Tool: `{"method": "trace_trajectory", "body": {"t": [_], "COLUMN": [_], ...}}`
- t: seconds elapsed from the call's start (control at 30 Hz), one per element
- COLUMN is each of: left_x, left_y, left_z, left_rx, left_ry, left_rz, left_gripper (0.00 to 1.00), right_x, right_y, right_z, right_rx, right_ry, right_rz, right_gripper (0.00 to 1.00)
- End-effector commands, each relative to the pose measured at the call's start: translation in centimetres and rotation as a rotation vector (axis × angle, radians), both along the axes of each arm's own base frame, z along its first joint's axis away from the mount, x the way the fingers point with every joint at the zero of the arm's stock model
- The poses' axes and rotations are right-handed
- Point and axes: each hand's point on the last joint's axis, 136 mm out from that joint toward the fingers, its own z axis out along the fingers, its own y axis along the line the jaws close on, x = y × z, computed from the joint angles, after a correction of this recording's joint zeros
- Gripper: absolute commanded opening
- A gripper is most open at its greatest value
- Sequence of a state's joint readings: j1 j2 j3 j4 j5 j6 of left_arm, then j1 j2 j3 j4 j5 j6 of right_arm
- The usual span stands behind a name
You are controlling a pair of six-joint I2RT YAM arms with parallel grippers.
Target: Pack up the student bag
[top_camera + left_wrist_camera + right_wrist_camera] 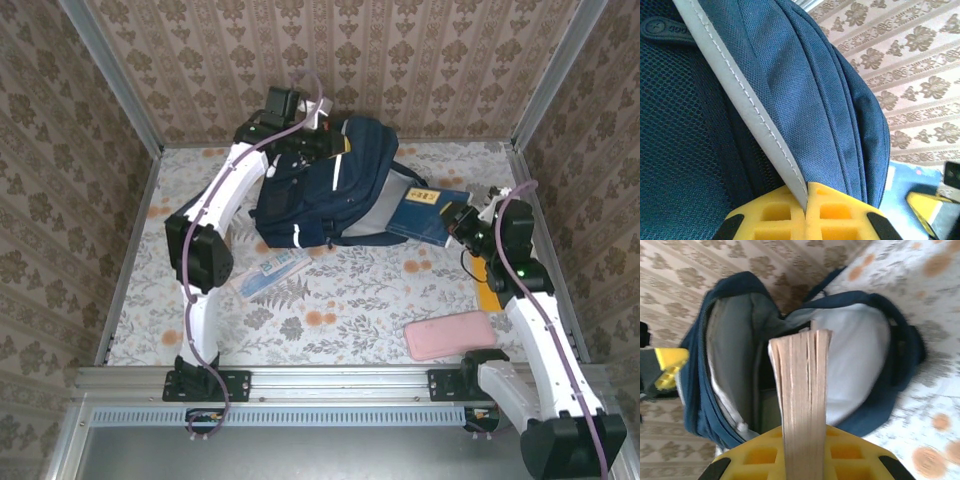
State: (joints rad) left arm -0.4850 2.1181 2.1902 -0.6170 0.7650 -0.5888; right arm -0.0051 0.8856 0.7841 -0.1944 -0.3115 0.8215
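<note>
Right gripper (801, 440) is pinched on a thick book (802, 380), its yellow pads pressing the covers from both sides so the page edges face the wrist camera. Straight ahead of it lies the student bag (320, 185), resting on its side in the middle of the far half of the flowered table (350, 300), with its mouth gaping toward the right arm and pale grey lining showing inside.

From above, the book's long axis runs from the right gripper toward that mouth, and its leading end sits at the lip of the opening, over the grey lining. Whether it has passed inside I cannot tell. The bag's own length continues the same line away from the book, so the coming move looks like a straight push along the book's length, deeper into the main compartment.

At the bag's far top corner, the left gripper (806, 200) is pressed together on the white reflective stripe (740, 100), with navy fabric bunched just beside the pads. It appears to be lifting that edge to hold the mouth open. The right arm is plainly the one nearer the opening and carries the load, while the left only steadies.

On the near side of the bag, a pink pencil case (450, 335) lies well apart toward the right arm's base, and a blue-and-white packet (275, 272) lies just off the bag's near edge, both unpacked.
</note>
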Motion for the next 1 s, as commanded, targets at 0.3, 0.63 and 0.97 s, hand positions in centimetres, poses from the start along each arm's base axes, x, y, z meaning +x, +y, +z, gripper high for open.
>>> {"method": "trace_trajectory", "body": {"t": [0.3, 0.63, 0.97], "left_x": [-2.2, -1.7, -1.6], "left_y": [1.8, 2.2, 2.4], "left_z": [8.7, 10.2, 10.4], "left_rx": [-0.224, -0.273, -0.286], "left_ry": [-0.116, -0.118, -0.113], "left_rz": [-0.106, -0.11, -0.105], "left_gripper": [0.0, 0.0, 0.0], "right_x": [8.3, 11.5, 16.4], "right_y": [5.8, 12.0, 19.9], "right_z": [1.4, -3.3, -9.0], "right_rx": [0.356, 0.385, 0.384], "right_ry": [-0.119, -0.056, 0.053], "right_rz": [0.259, 0.35, 0.387], "right_gripper": [0.0, 0.0, 0.0]}}
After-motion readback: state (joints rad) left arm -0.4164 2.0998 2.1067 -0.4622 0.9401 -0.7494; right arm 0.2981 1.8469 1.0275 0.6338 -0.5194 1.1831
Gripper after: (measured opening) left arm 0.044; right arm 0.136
